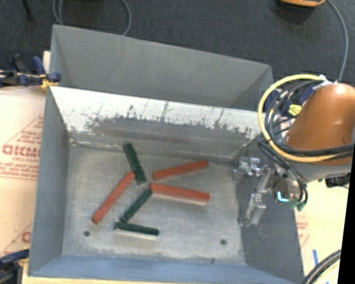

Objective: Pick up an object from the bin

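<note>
My gripper (254, 203) hangs over the right side of the bin, near the right wall, with nothing visibly in it. The nearest thing is a flat red stick (180, 194) lying to its left, apart from it. A second red stick (180, 169) lies slanted just behind that one. A dark green stick (135, 205) slants down from where the sticks meet in the middle of the floor.
Further left lie a third red stick (113, 197), a dark green stick (134, 163) toward the back, and another green stick (137, 229) flat near the front. The arm's orange cover and cables sit above the right rim.
</note>
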`<state>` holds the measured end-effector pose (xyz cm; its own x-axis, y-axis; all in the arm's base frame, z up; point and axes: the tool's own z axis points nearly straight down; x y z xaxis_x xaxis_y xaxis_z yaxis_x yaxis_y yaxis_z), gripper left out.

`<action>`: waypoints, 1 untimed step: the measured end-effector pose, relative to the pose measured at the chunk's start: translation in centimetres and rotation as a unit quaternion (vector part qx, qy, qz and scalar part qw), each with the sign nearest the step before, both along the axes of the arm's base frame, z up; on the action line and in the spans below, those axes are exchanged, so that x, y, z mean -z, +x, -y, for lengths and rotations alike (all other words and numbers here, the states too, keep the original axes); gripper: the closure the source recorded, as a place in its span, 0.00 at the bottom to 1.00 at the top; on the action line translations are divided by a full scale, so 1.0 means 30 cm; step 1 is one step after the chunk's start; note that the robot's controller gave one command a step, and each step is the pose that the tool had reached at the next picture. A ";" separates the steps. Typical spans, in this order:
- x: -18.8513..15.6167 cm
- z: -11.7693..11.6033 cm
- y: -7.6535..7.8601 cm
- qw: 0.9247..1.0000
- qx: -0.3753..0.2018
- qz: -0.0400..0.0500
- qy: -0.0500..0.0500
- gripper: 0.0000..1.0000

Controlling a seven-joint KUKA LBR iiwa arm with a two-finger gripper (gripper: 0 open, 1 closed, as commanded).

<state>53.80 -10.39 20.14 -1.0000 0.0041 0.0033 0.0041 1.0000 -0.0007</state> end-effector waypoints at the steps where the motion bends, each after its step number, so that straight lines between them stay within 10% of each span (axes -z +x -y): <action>1: -0.014 -0.001 0.006 1.000 -0.002 0.004 -0.001 0.00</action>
